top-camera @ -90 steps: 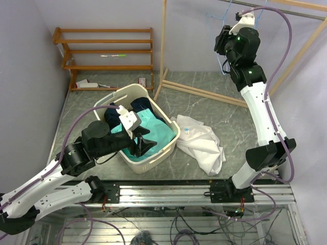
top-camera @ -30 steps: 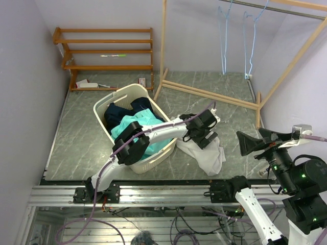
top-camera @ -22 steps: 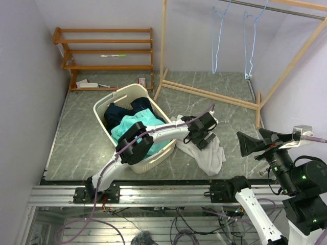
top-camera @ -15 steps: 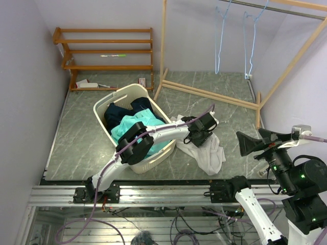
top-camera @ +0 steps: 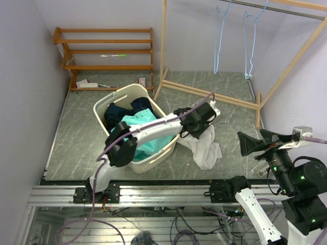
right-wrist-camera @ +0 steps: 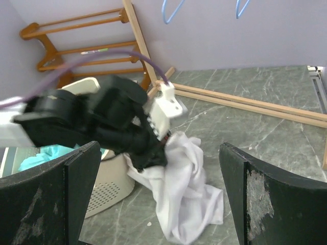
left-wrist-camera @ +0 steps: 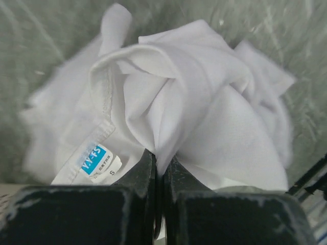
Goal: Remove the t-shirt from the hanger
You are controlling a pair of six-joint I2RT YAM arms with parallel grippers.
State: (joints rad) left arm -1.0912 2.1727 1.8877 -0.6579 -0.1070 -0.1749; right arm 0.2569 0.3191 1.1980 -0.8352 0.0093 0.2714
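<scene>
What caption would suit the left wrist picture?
Left pincer pinching a fold of the crumpled white t-shirt.

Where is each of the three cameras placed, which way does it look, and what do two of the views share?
Top external: fixed high behind the arms, looking down at the floor, laundry basket and both arms.
Left wrist: on the left arm, looking closely at the white t-shirt; the left end effector pinches it shut.
Right wrist: on the right arm, looking level across the floor; the right end effector stands open.
Shared: the right wrist and top views both show the shirt lifted by the left arm.
</scene>
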